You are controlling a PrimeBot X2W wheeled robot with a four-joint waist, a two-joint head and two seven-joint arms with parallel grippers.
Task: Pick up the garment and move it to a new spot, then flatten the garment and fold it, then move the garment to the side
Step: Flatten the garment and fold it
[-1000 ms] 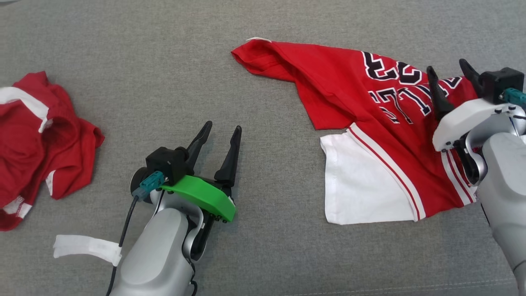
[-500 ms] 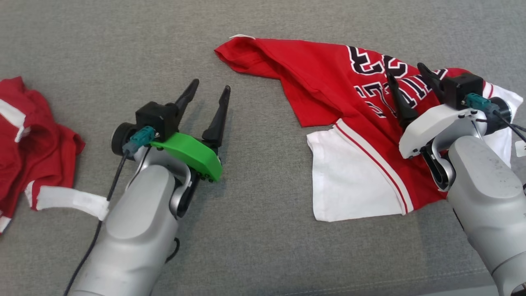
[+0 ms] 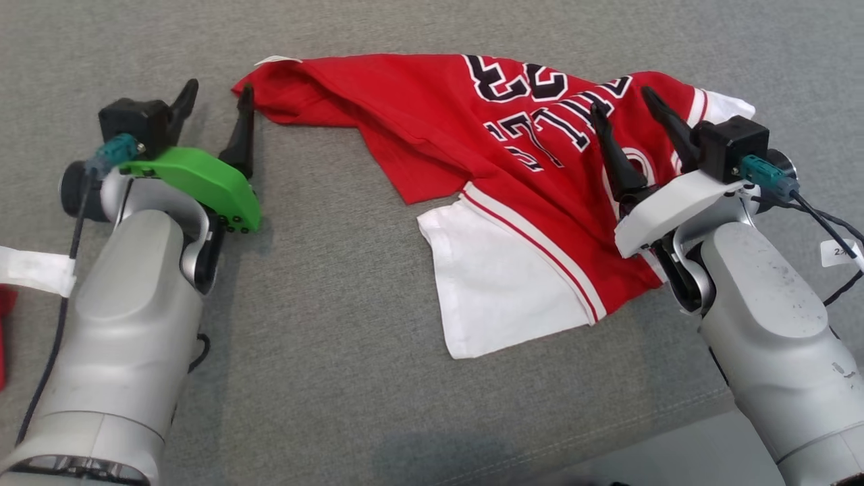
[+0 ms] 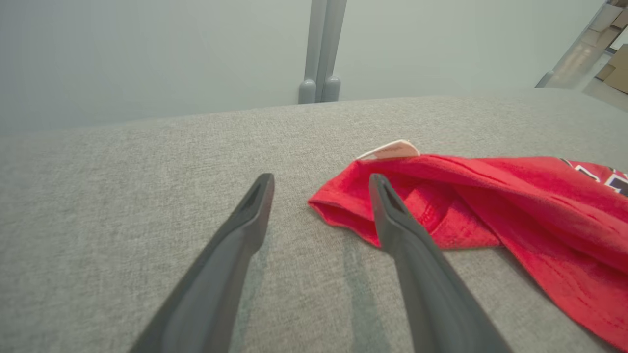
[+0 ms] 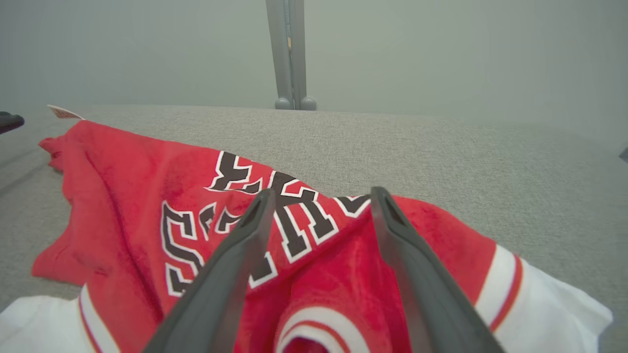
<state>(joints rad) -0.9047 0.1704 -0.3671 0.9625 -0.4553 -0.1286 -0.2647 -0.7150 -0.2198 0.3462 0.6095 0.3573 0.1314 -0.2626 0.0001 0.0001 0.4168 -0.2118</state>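
My red-and-white lettered jersey (image 3: pixel 432 115) lies rumpled on the grey woven cushion (image 3: pixel 337 304). It looks light and limp, so I'd pinch corners. My left gripper (image 3: pixel 219 86) gapes empty just beside its red corner, and my right gripper (image 3: pixel 620 99) gapes over the lettering.

A grey woven upholstered surface (image 3: pixel 337 324) is stretching wide under soft, even light, running back to a pale, hazy wall (image 4: pixel 147 49) where a grey double post (image 4: pixel 321 49) is standing, cardboard boxes (image 4: pixel 620 73) sitting beyond.
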